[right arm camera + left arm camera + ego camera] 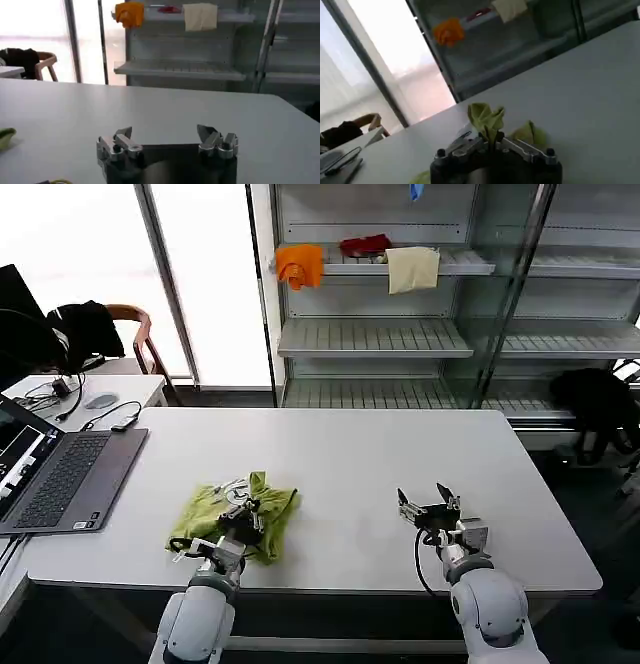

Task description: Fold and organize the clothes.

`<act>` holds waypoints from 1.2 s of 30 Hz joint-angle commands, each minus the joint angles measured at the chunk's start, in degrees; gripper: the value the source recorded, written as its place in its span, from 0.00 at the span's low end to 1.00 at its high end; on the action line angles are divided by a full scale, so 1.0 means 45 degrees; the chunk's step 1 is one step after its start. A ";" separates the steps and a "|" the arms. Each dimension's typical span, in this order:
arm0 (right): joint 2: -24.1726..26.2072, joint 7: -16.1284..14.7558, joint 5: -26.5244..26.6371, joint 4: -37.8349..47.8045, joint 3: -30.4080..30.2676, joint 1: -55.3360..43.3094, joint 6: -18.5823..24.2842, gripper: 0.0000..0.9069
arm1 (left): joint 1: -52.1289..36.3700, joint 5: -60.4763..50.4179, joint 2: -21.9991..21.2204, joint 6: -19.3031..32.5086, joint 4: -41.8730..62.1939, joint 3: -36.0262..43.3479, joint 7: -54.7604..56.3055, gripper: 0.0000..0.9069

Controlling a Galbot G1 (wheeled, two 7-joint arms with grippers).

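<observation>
Laptop (60, 474) sat at the table's left edge, w/ cables beside it; not part of the job.

T-shirt (235, 517) lay partly folded, bunched where held, on the white table (340, 454), left of centre, near the front edge. Not yet fully folded.

Left gripper (243, 517) was over the shirt, clenched on a pinch of the T-shirt; left wrist view showed a tuft of green fabric (486, 120) standing up between the closed fingers.

Right gripper (428, 509) was low over bare table, well apart from the shirt, jaws spread, holding nothing; same in right wrist view (167, 145).

Assessment: fabric looked thin, soft, light, no stiffness; would sag and bunch from a single pinch. Best taken at two edge pts, e.g. shoulders or hem corners, one per gripper, to pull flat. Slip risk judged low; snagging extra layers more likely.
</observation>
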State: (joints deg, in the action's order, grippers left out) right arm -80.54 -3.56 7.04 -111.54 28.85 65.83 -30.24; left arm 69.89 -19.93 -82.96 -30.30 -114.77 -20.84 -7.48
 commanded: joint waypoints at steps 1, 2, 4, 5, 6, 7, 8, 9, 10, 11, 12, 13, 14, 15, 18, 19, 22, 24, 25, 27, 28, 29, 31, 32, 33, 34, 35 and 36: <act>-0.0012 -0.0027 -0.0031 0.0129 0.0031 -0.0031 0.0038 1.00 | 0.0131 -0.0383 -0.0478 -0.0155 -0.0045 0.0562 0.0120 0.00; -0.0009 -0.0037 -0.0031 0.0154 0.0030 -0.0025 0.0055 1.00 | 0.0149 -0.0372 -0.0580 -0.0178 -0.0007 0.0584 0.0130 0.01; -0.0003 -0.0049 -0.0036 0.0175 0.0032 -0.0014 0.0080 1.00 | 0.0151 -0.0369 -0.0711 -0.0180 0.0099 0.0626 0.0186 0.01; 0.0004 -0.0064 -0.0034 0.0203 0.0036 -0.0010 0.0097 1.00 | 0.0142 -0.0356 -0.0816 -0.0217 0.0162 0.0682 0.0286 0.08; 0.0004 -0.0064 -0.0035 0.0214 0.0036 -0.0011 0.0102 1.00 | 0.0135 -0.0366 -0.0874 -0.0216 0.0244 0.0702 0.0315 0.12; 0.0003 -0.0067 -0.0036 0.0227 0.0039 -0.0012 0.0108 1.00 | 0.0127 -0.0363 -0.0936 -0.0217 0.0307 0.0751 0.0331 0.28; 0.0012 -0.0071 -0.0036 0.0244 0.0040 -0.0008 0.0124 1.00 | 0.0122 -0.0361 -0.1033 -0.0247 0.0391 0.0809 0.0444 0.46; 0.0016 -0.0071 -0.0036 0.0248 0.0037 -0.0003 0.0157 1.00 | 0.0121 -0.0362 -0.1106 -0.0253 0.0465 0.0916 0.0497 1.00; 0.0017 -0.0075 -0.0036 0.0247 0.0037 0.0001 0.0163 1.00 | 0.0120 -0.0338 -0.1153 -0.0253 0.0478 0.0959 0.0540 1.00; 0.0028 -0.0102 -0.0037 0.0242 0.0036 0.0010 0.0168 1.00 | 0.0140 -0.0343 -0.1272 -0.0258 0.0538 0.1089 0.0606 1.00; 0.0031 -0.0115 -0.0037 0.0239 0.0039 0.0018 0.0172 1.00 | 0.0181 -0.0351 -0.1350 -0.0263 0.0567 0.1203 0.0652 1.00; 0.0031 -0.0120 -0.0037 0.0245 0.0035 0.0020 0.0171 1.00 | 0.0210 -0.0353 -0.1417 -0.0267 0.0579 0.1288 0.0669 1.00; 0.0035 -0.0126 -0.0043 0.0259 0.0034 0.0017 0.0176 1.00 | 0.0254 -0.0372 -0.1566 -0.0257 0.0612 0.1423 0.0723 1.00; 0.0038 -0.0122 -0.0042 0.0267 0.0032 0.0014 0.0180 1.00 | 0.0297 -0.0380 -0.1633 -0.0251 0.0646 0.1506 0.0734 1.00; 0.0036 -0.0132 -0.0040 0.0250 0.0030 0.0015 0.0180 1.00 | 0.0422 -0.0395 -0.1985 -0.0174 0.0701 0.1682 0.0791 1.00; 0.0041 -0.0133 -0.0038 0.0243 0.0031 0.0014 0.0178 1.00 | 0.0467 -0.0377 -0.2042 -0.0154 0.0702 0.1732 0.0792 1.00; 0.0035 -0.0137 -0.0038 0.0249 0.0030 0.0024 0.0180 1.00 | 0.0605 -0.0167 -0.2165 0.0103 0.0586 0.1911 0.0798 1.00; 0.0021 -0.0140 -0.0039 0.0269 0.0023 0.0030 0.0193 1.00 | 0.0697 0.0197 -0.2146 0.0193 0.0272 0.2012 0.0818 1.00; 0.0013 -0.0137 -0.0042 0.0276 0.0015 0.0031 0.0199 1.00 | 0.0727 0.0486 -0.2109 0.0255 -0.0003 0.2021 0.0827 1.00; -0.0009 -0.0136 -0.0051 0.0280 0.0003 0.0034 0.0198 1.00 | 0.0712 0.0882 -0.1993 0.0255 -0.0492 0.1891 0.0832 1.00; -0.0021 -0.0136 -0.0061 0.0269 -0.0020 0.0032 0.0197 1.00 | 0.0677 0.1167 -0.1886 0.0257 -0.0834 0.1653 0.0834 1.00; -0.0025 -0.0138 -0.0061 0.0260 -0.0025 0.0033 0.0195 1.00 | 0.0638 0.1428 -0.1738 0.0241 -0.0981 0.1460 0.0831 1.00; -0.0043 -0.0127 -0.0069 0.0234 -0.0049 0.0024 0.0188 1.00 | 0.0489 0.2135 -0.1221 0.0186 -0.1430 0.0597 0.0741 1.00; -0.0050 -0.0124 -0.0072 0.0227 -0.0055 0.0023 0.0185 1.00 | 0.0447 0.2252 -0.1086 0.0203 -0.1559 0.0341 0.0676 1.00; -0.0050 -0.0131 -0.0070 0.0187 -0.0075 0.0025 0.0177 1.00 | 0.0374 0.2515 -0.0650 0.0191 -0.1714 0.0021 0.0631 1.00; -0.0051 -0.0134 -0.0070 0.0159 -0.0087 0.0026 0.0167 1.00 | 0.0300 0.3082 -0.0334 0.0173 -0.1754 -0.0736 0.0537 1.00; -0.0052 -0.0139 -0.0070 0.0135 -0.0099 0.0019 0.0161 1.00 | 0.0255 0.3167 -0.0025 0.0143 -0.1770 -0.1209 0.0464 1.00; -0.0057 -0.0137 -0.0071 0.0131 -0.0134 0.0012 0.0153 1.00 | 0.0167 0.3573 0.0196 0.0095 -0.1678 -0.1743 0.0356 1.00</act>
State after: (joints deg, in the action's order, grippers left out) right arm -80.76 -4.19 6.72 -110.57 28.46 65.95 -29.41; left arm 71.85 -14.95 -89.16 -29.82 -117.42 -15.75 -4.46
